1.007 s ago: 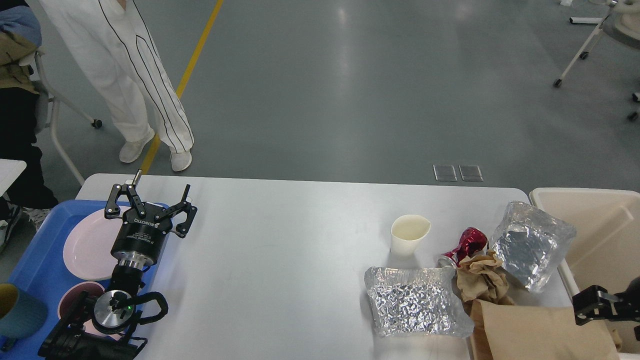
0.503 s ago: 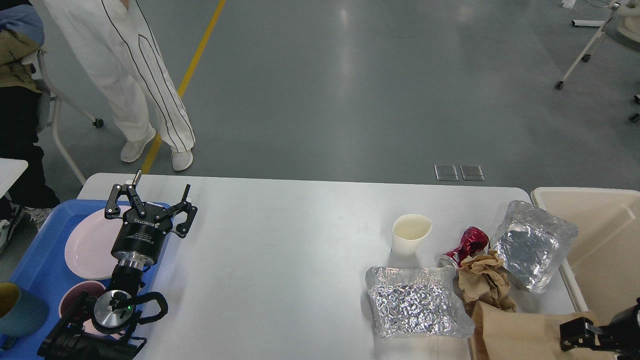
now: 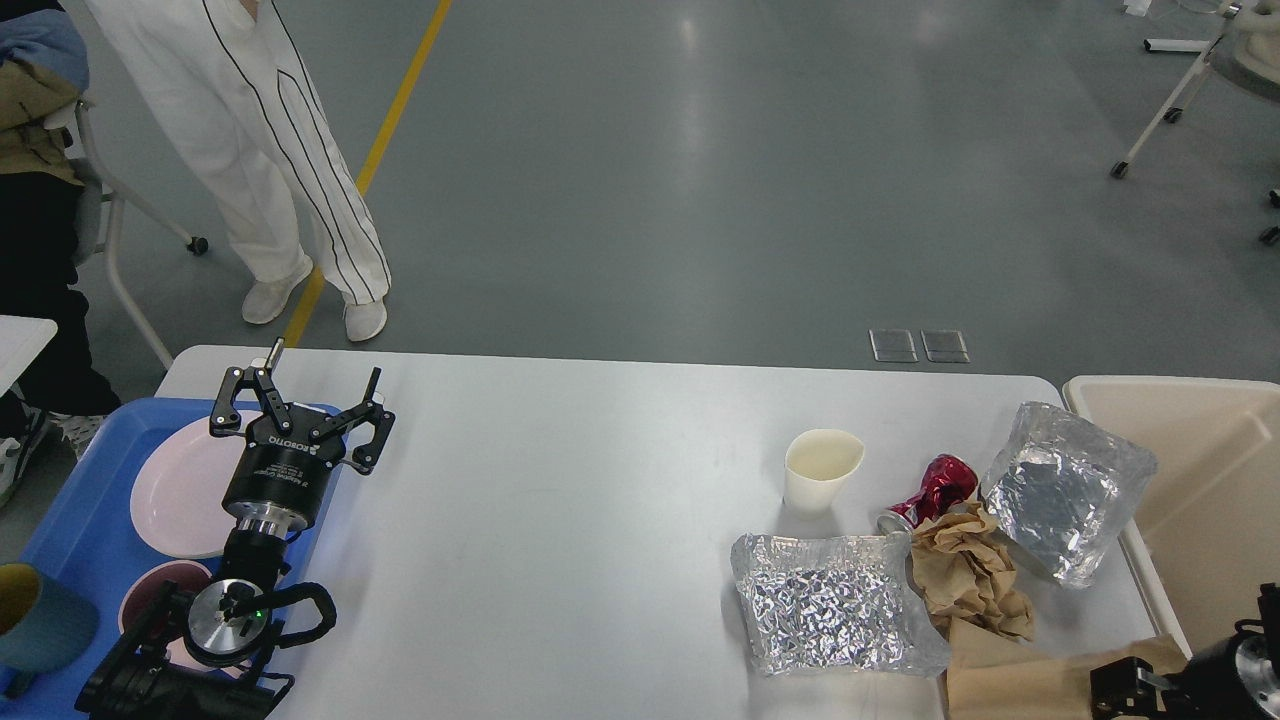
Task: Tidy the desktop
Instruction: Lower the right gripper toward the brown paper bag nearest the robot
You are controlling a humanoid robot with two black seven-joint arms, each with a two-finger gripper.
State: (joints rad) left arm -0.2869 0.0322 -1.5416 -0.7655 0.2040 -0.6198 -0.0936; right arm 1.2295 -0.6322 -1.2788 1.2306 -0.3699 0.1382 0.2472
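The step in hand looks like clearing the rubbish from the right end of the bench, the wide white top that fills the lower half of the view and carries everything here. The right gripper sits low at the bottom right corner, at the edge of a flat brown paper bag; it is seen dark and cut by the frame, so I cannot tell whether its fingers are clenched on the paper or free. The left gripper hangs over the far right corner of the blue tray with its fingers spread and nothing between them. On the tray lie a pink plate and a small pink bowl, with a teal cup at the corner (these look already sorted). Left on the bench are a white paper cup, a crushed red can, a crumpled brown paper touching the can, a flattened foil tray and a second foil container tilted near the beige bin. The next move, I judge, calls for a sure hold on the bag and a short carry right into the bin without dragging the foil along. Beyond is grey floor with a yellow line and a person in white standing close.
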